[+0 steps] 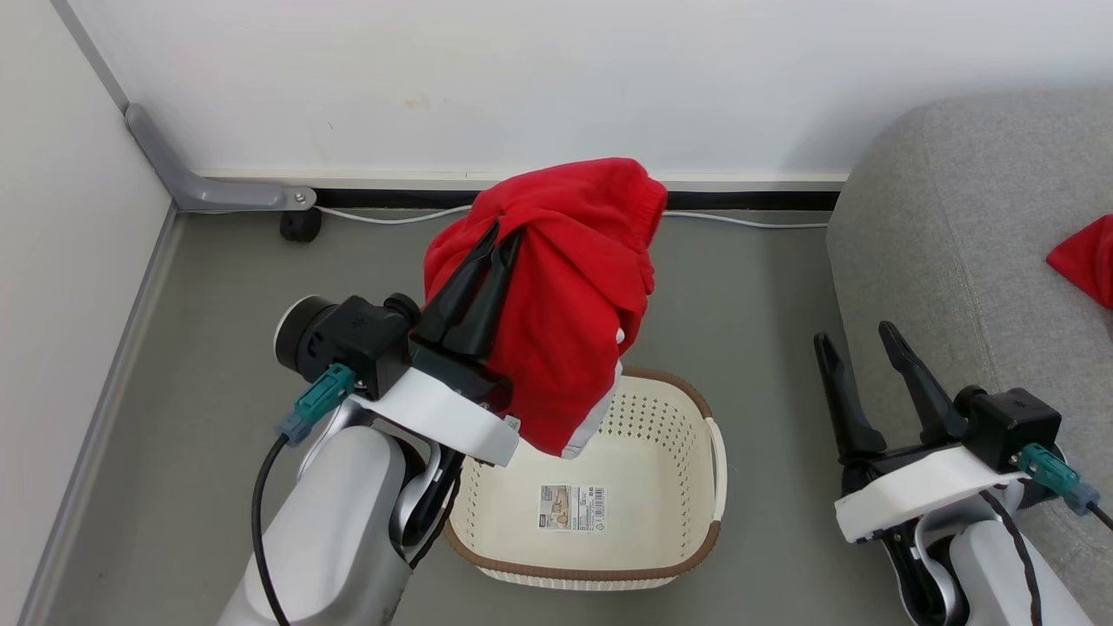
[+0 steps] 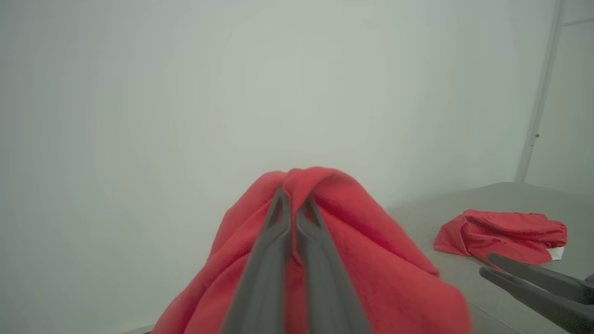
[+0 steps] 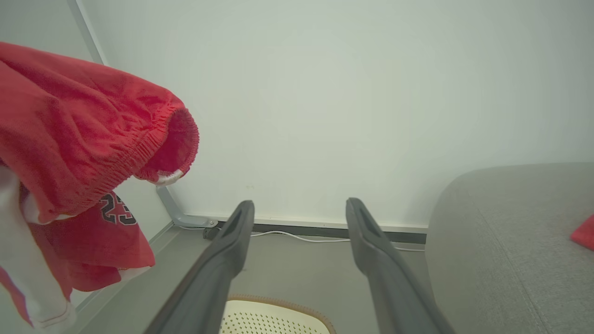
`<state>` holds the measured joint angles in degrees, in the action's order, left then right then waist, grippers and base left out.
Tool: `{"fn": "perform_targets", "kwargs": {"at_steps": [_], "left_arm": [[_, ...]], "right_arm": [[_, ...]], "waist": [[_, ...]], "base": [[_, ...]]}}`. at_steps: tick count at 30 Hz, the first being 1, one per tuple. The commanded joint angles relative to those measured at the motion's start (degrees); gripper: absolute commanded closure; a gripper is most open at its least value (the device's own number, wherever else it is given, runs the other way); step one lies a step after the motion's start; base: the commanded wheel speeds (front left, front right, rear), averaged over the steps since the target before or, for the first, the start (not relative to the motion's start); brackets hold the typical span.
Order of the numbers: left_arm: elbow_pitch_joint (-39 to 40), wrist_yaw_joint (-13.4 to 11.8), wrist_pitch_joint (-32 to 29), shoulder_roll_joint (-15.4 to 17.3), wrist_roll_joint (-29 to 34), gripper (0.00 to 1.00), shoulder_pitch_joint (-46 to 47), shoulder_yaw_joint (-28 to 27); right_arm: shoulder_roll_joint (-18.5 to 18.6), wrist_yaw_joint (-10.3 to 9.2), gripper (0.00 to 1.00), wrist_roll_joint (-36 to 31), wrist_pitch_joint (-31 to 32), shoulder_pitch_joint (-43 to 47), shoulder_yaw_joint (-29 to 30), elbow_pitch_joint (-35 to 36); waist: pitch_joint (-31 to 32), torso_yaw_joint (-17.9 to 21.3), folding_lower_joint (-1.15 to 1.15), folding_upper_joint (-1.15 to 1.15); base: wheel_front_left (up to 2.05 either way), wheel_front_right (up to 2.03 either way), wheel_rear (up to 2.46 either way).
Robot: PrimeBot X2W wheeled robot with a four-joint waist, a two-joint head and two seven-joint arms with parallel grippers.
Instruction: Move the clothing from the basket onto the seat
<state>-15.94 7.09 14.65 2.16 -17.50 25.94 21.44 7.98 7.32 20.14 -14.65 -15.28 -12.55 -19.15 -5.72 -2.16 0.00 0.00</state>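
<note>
**Left gripper** (image 1: 506, 236): raised above the left side of the basket, jaws closed tight on a fold of a red garment (image 1: 574, 304). The two dark fingers lie pressed together, with cloth bunched around their tips.

**Red garment**: soft, bright red, with an elastic gathered hem and a white panel at its lower edge. A dark number 23 shows on a hanging part in the right wrist view. It drapes from the fingers and hangs clear above the basket, not touching the floor of it.

**Basket** (image 1: 669, 569): cream perforated plastic with a brown rim and a white handle on the right side, standing on the grey floor (image 1: 217, 330). A barcode label (image 1: 571, 508) lies on its bottom.

**Right gripper** (image 1: 854, 335): to the right of the basket, just beside the near edge of the sofa, fingers spread wide and holding nothing.

**Sofa** (image 1: 939, 217): grey woven upholstery with a rounded edge, at the right of the scene.

**Second red garment** (image 1: 1087, 256): lies crumpled on the sofa, well apart from both grippers.

**Far side**: a white wall (image 1: 522, 78), and a white cable (image 1: 391, 217) running along its foot.
</note>
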Motion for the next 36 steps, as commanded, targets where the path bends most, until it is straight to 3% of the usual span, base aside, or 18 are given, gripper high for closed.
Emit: {"fn": "perform_targets", "kwargs": {"at_steps": [1,19,24,31,36], "left_arm": [[2.63,0.35,0.35,0.98,-0.21,1.0,2.73,-1.16],[7.61,0.18,0.14,1.83,-1.39,1.0,6.68,2.13],[7.24,0.02,0.17,1.8,-1.64,1.0,6.46,2.32],[6.8,-0.02,0.22,1.67,-1.87,1.0,6.5,2.85],[6.12,0.0,0.26,1.49,-2.14,1.0,6.72,3.64]], "right_arm": [[0.03,0.17,0.0,-0.42,-0.35,0.05,-0.63,1.19],[-0.55,0.17,0.0,-0.49,-0.35,-0.32,-0.44,2.57],[-0.98,0.17,0.0,0.45,-0.35,-1.73,-0.88,9.0],[-0.05,0.17,0.0,2.97,-0.35,-4.37,-5.94,20.28],[2.24,0.17,0.0,6.0,-0.35,-7.48,-13.73,26.87]], "waist": [[-0.02,-0.04,0.0,0.0],[-0.66,1.32,0.0,0.0],[-1.15,1.77,0.0,0.0],[-1.63,2.01,0.0,0.0],[-1.97,1.95,0.0,0.0]], "base": [[0.0,0.0,0.0],[0.0,0.0,0.0],[0.0,0.0,0.0],[0.0,0.0,0.0],[0.0,0.0,0.0]]}}
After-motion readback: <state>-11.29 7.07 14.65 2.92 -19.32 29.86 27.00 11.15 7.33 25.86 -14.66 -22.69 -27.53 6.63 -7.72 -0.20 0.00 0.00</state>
